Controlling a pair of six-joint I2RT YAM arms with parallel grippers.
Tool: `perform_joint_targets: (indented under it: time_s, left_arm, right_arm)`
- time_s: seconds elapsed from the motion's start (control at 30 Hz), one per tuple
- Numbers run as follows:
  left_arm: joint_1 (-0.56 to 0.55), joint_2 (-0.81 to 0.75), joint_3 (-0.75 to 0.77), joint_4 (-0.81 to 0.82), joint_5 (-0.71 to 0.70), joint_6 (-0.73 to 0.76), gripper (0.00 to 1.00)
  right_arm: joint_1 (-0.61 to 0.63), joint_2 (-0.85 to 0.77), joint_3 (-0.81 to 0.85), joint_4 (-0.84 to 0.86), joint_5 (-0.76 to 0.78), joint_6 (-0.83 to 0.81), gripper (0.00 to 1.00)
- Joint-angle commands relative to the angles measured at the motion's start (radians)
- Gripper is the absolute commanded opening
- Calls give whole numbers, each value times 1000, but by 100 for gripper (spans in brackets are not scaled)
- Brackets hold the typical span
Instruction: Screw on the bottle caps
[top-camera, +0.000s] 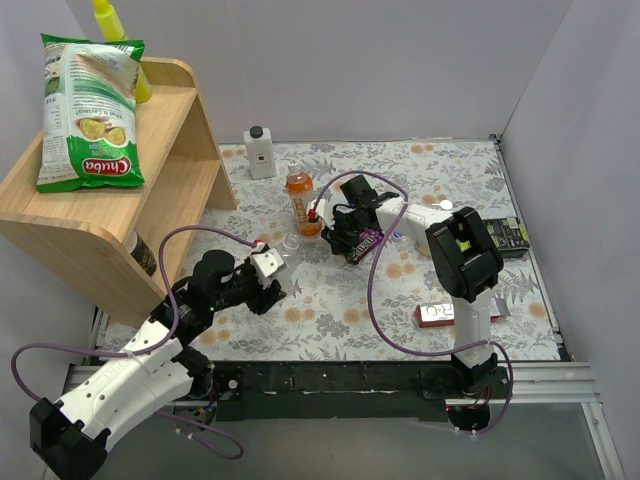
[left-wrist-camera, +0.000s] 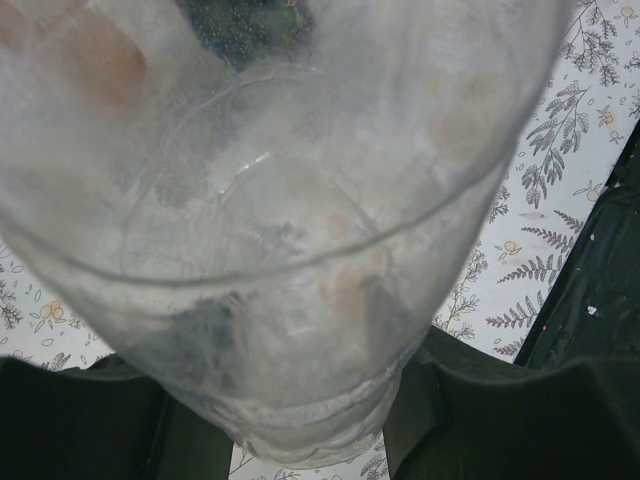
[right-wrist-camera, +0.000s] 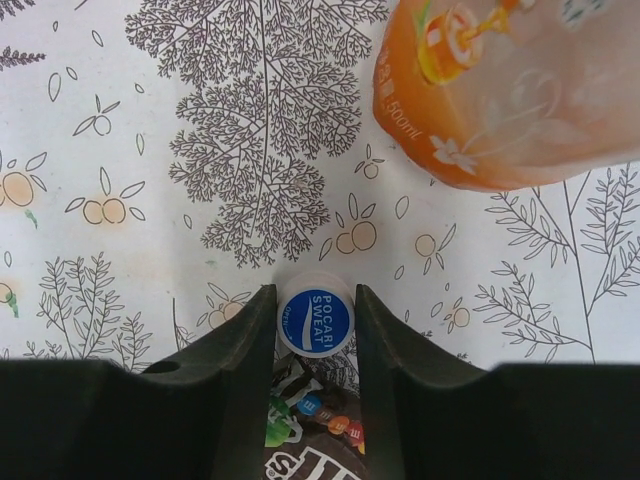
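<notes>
My left gripper (top-camera: 277, 264) is shut on a clear bottle (top-camera: 290, 244). In the left wrist view that bottle (left-wrist-camera: 280, 200) fills the frame between my dark fingers (left-wrist-camera: 500, 420). My right gripper (top-camera: 338, 236) sits low just right of the upright orange bottle (top-camera: 300, 203). In the right wrist view my right gripper (right-wrist-camera: 316, 318) has both fingers against a white cap with a blue "Pocari Sweat" top (right-wrist-camera: 316, 322), at the tablecloth. The orange bottle's lower body (right-wrist-camera: 500, 100) shows at upper right. The second clear bottle is not in view.
An M&M's packet (right-wrist-camera: 320, 440) lies under my right gripper. A white square bottle with black cap (top-camera: 260, 152) stands at the back. A wooden shelf (top-camera: 110, 210) with a chips bag (top-camera: 90, 110) fills the left. A black box (top-camera: 507, 236) and a red-white pack (top-camera: 440, 313) lie right.
</notes>
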Motion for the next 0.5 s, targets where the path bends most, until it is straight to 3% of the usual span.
perform_joint_targets:
  time_s: [0.0, 0.23, 0.47]
  left_arm:
    - [7, -7, 24, 31, -3, 0, 0]
    - [7, -14, 2, 45, -3, 19, 0]
    - [5, -1, -47, 89, 61, 80, 0]
  right_arm:
    - [1, -1, 7, -9, -15, -9, 35]
    - [-2, -96, 21, -90, -27, 15, 21]
    - [-35, -386, 62, -241, -231, 112, 17]
